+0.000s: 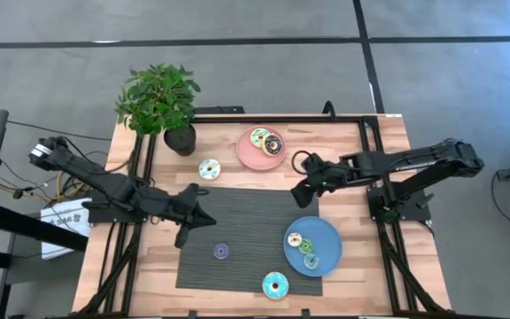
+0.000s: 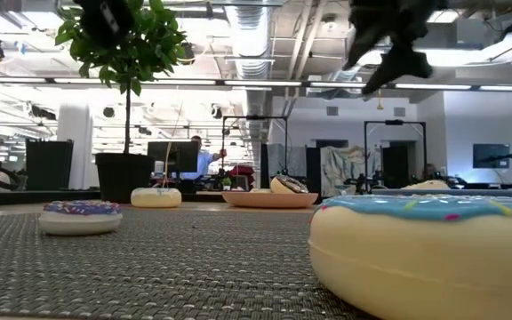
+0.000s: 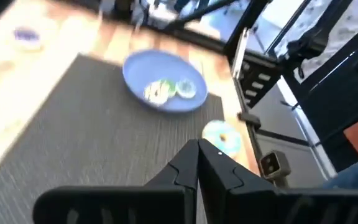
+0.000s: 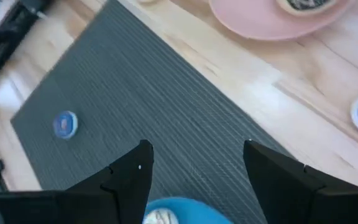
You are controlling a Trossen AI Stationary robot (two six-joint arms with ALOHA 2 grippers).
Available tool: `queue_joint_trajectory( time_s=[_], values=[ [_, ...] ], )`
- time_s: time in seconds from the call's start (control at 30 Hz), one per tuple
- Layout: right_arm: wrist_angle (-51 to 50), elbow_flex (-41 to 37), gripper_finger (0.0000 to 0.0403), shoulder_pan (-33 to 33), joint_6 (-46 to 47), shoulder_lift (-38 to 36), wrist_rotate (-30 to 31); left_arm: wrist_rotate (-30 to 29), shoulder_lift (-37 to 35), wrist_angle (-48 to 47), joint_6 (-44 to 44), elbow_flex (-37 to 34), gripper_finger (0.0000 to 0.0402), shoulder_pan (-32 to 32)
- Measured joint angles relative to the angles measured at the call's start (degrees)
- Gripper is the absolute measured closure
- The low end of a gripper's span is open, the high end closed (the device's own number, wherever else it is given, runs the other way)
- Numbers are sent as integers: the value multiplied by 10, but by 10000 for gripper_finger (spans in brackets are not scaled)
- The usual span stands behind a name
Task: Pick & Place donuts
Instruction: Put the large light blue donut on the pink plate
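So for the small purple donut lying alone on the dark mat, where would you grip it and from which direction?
Come straight down from above and pinch across the ring's outer rim. The purple donut lies flat on the mat with nothing touching it, so its sides are free all round; its hole looks too small for a finger. The left gripper, fingers shut, is nearest; it would have to open first.

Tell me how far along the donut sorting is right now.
Partly done. The pink plate holds two donuts and the blue plate holds three. Nothing is in hand: the right gripper is open and empty above the mat's edge, and the left gripper is shut and empty over the mat. Four are left loose: two purple donuts, the cyan donut, and another cyan one beside the plant.
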Motion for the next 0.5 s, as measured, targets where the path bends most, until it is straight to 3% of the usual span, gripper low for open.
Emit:
queue_joint_trajectory(
  time_s=[0.33, 0.5],
  values=[
    [176, 2, 163, 8, -54, 66, -57, -23, -26, -37, 14, -1, 401, 0],
    [185, 1, 163, 23, -61, 93, -58, -26, -26, -40, 11, -5, 401, 0]
  ],
)
